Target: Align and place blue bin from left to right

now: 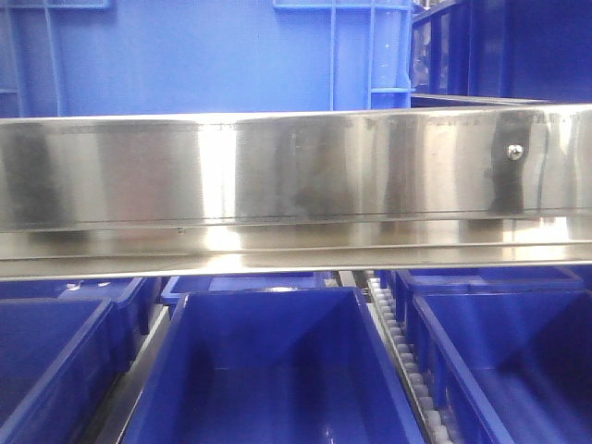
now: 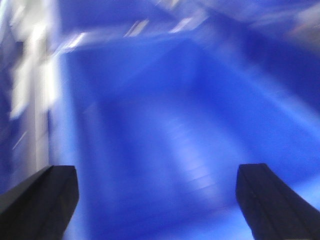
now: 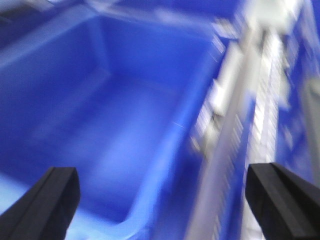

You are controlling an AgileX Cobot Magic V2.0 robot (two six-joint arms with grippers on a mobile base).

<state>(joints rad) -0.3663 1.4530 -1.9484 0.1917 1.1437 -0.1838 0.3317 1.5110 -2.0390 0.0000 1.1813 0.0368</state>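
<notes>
Over open blue bins (image 2: 175, 125), left fingers (image 2: 42, 202) and right fingers (image 3: 47, 202) spread wide, empty.

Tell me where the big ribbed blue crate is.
Front view, upper left and centre: the blue bin shows above the steel rail, over the darker bins.

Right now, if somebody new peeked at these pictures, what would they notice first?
Probably the shiny steel rail running straight across the middle of the front view, bright with reflections. Above it shows the big lighter blue bin, and below it darker blue bins sit side by side. In the blurry wrist views, the left claw and right claw each gape wide open, holding nothing.
</notes>
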